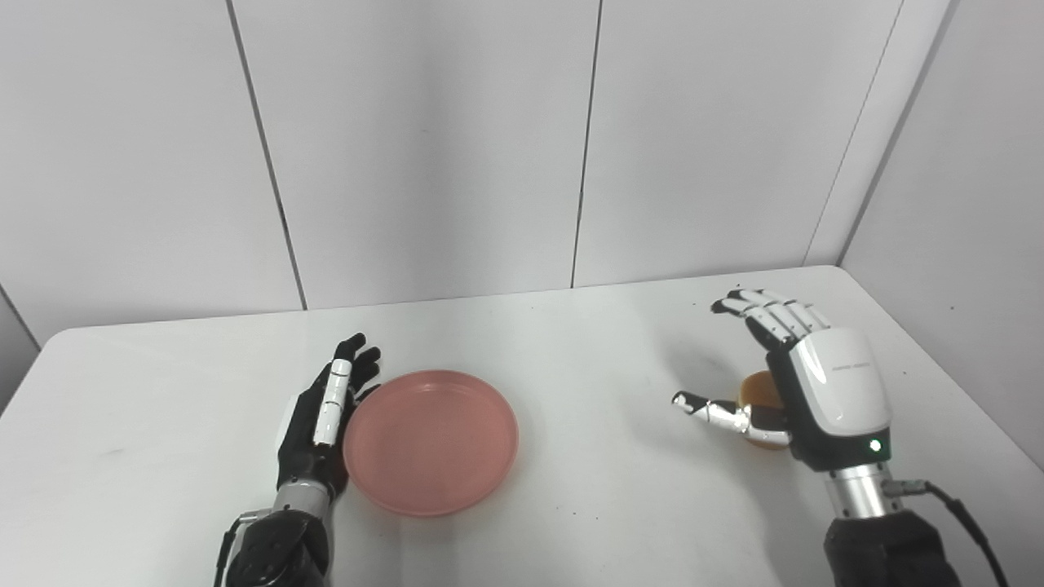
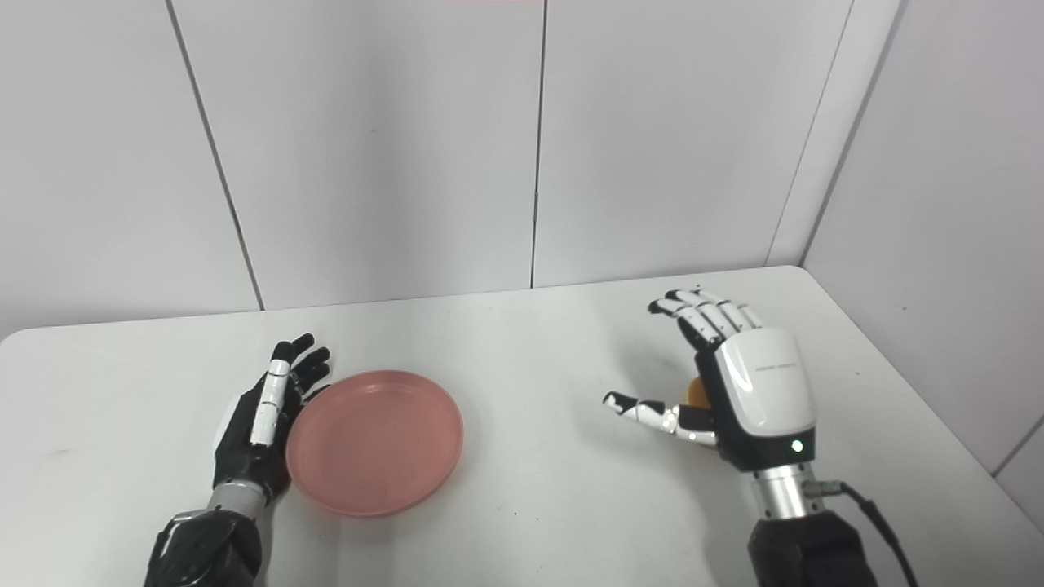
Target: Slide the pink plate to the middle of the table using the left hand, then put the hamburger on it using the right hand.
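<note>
The pink plate [image 1: 431,440] lies flat on the white table [image 1: 571,342], a little left of centre. My left hand [image 1: 325,416] stands on edge against the plate's left rim, fingers straight and apart, holding nothing. At the right, my right hand [image 1: 803,379] hovers with fingers spread and thumb stretched out to the left. The hamburger [image 1: 758,399] sits under that palm; only a brown-orange piece of its bun shows beside the hand, and the fingers are not closed on it.
The table's right edge [image 1: 938,359] runs close to my right hand, with a grey wall beyond it. A black cable [image 1: 954,509] trails from the right wrist. White wall panels stand behind the table's far edge.
</note>
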`<state>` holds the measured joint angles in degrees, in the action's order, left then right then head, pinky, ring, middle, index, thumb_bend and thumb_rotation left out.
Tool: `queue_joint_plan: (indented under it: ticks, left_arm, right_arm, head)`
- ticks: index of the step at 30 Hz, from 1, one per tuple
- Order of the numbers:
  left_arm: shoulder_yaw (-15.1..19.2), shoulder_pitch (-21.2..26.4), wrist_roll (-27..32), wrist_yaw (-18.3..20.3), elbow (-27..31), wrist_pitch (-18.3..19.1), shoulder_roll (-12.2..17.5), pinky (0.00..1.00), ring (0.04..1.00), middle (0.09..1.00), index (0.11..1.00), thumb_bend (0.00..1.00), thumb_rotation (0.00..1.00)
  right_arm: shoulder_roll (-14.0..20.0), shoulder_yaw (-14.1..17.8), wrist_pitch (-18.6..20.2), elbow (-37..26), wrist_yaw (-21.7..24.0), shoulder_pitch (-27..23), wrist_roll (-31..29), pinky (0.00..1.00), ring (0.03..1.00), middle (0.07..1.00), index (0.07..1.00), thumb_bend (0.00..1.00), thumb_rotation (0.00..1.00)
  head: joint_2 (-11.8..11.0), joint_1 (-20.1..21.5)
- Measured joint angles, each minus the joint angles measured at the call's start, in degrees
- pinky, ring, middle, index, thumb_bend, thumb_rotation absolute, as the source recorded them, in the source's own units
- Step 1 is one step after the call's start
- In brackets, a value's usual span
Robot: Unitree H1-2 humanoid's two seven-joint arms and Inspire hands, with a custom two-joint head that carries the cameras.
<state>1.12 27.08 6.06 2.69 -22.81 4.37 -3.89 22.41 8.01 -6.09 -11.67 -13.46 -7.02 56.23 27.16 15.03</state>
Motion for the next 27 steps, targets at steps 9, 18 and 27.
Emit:
queue_joint_plan:
  ticks: [9,18,27]
  left_arm:
    - [0.07,0.01,0.02,0.32,-0.03,0.0,0.06,0.84,0.891,0.853,0.846,0.73,0.84]
    - [0.27,0.01,0.57,0.61,0.13,0.1,0.13,0.85,0.899,0.859,0.85,0.74,0.84]
    - [0.36,0.01,0.6,0.74,0.16,0.17,0.18,0.86,0.904,0.858,0.844,0.74,0.83]
  right_arm:
    - [3.29,-0.33,7.07,5.0,6.39,-0.47,1.79,0.67,0.767,0.777,0.73,0.78,0.82]
    - [4.62,-3.22,9.68,12.34,7.34,-2.46,2.41,0.67,0.739,0.75,0.709,0.77,0.75]
    - [6.37,-6.35,9.13,22.46,0.04,-4.17,-0.29,0.61,0.678,0.699,0.655,0.76,0.69]
  head:
    - [0.26,0.09]
    - [0.88,0.0]
    - [1.14,0.0]
